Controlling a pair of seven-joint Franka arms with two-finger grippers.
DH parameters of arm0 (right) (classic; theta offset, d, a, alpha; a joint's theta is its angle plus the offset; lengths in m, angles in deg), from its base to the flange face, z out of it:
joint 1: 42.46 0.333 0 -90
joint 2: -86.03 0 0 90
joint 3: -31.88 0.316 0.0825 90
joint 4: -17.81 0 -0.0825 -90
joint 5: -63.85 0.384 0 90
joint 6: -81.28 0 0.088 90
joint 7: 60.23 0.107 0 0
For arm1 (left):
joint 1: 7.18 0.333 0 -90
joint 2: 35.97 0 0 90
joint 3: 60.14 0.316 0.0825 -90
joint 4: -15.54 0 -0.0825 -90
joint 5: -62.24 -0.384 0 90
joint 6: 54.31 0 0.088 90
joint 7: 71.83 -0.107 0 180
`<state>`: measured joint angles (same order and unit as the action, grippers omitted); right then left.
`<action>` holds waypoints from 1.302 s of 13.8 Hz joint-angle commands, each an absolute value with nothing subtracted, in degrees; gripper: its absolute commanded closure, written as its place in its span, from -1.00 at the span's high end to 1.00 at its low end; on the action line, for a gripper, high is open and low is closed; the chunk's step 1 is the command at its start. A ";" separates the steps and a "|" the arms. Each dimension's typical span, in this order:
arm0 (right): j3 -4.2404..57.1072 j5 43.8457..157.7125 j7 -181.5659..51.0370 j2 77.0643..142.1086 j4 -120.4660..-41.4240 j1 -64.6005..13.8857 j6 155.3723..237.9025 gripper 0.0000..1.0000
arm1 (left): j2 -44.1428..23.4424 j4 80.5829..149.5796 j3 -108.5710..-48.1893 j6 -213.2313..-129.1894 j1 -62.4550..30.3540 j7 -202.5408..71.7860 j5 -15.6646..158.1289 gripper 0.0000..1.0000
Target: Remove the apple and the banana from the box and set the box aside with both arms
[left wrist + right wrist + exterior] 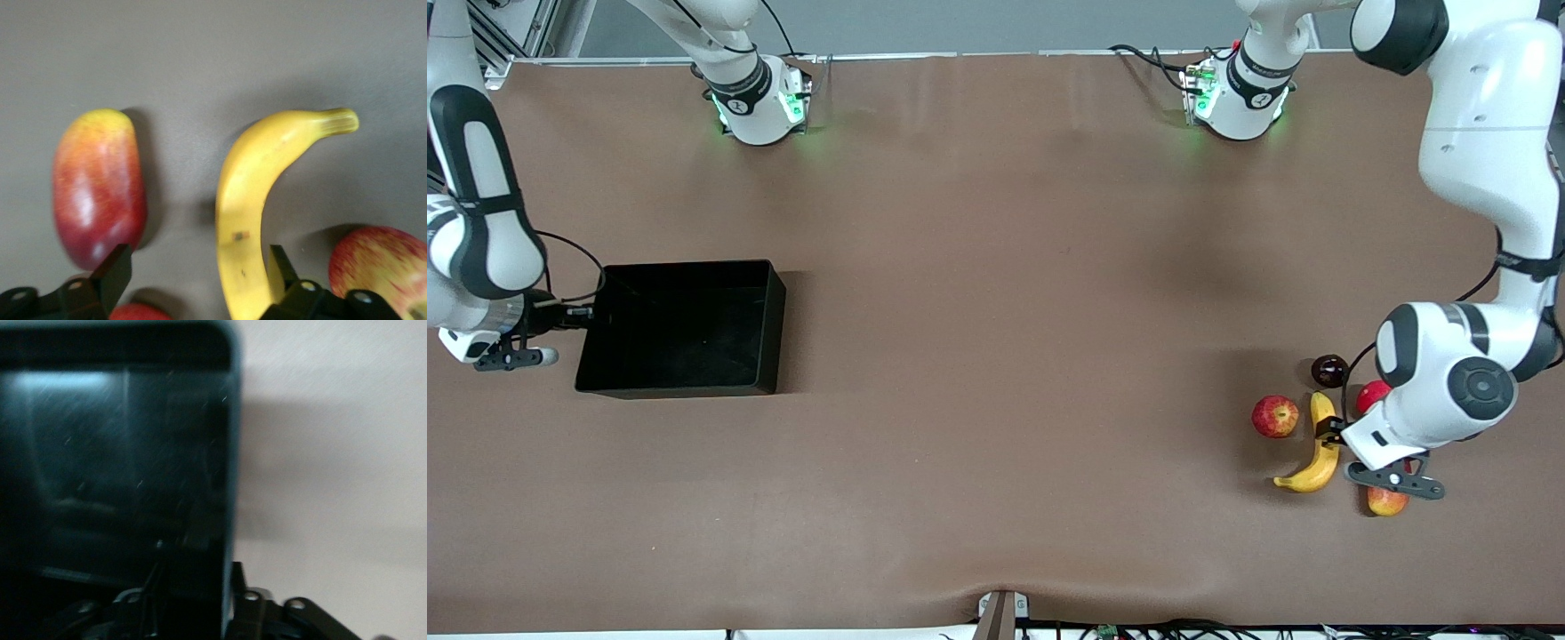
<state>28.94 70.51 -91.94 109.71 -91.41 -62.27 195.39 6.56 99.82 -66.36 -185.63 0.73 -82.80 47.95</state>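
Step in hand, by the look of it: letting go and backing off, fruit already out.

Glossy black rectangular plastic box [676,388] empty, flat on the brown desk [996,356] at the right arm's end. Small red, yellow-streaked apple [1275,416] and long curved yellow banana [1319,453] lying side by side at the left arm's end, well apart from the box.

Left tool [1328,433] low over the banana, spread wide, pinching nothing. Best lifted straight up, with no sideways drift, so that no pad nudges the banana toward the apple.

Right tool [580,313] at the box's end wall. Jaws opening, letting go. Best opened fully before pulling away, then drawn off level, so the light box is not dragged along.

Left wrist view alone: banana resting between the spread fingers [117,270], with the oblong red-and-yellow mango [99,187] beside it.

Front view alone: bare box floor, plus a dark round fruit [1329,370] and a plain red round fruit [1371,396] close by.

Right wrist view: only box wall and interior, bare desk and the tool's fingers.
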 commanded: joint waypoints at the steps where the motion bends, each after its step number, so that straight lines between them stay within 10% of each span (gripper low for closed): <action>1: 29.86 69.39 -93.72 111.77 -84.78 -63.81 188.07 1.00 | 1.75 101.24 -66.82 -181.50 0.73 -83.34 48.79 1.00; 8: 29.95 56.29 -96.97 112.49 -71.16 -61.01 181.50 1.00 | -4.94 98.87 -66.82 -172.27 0.38 -82.99 52.66 1.00; 18: 33.73 74.92 -96.53 103.63 -54.87 -58.72 148.78 1.00 | -19.79 98.78 -68.49 -158.56 0.65 -72.44 56.53 1.00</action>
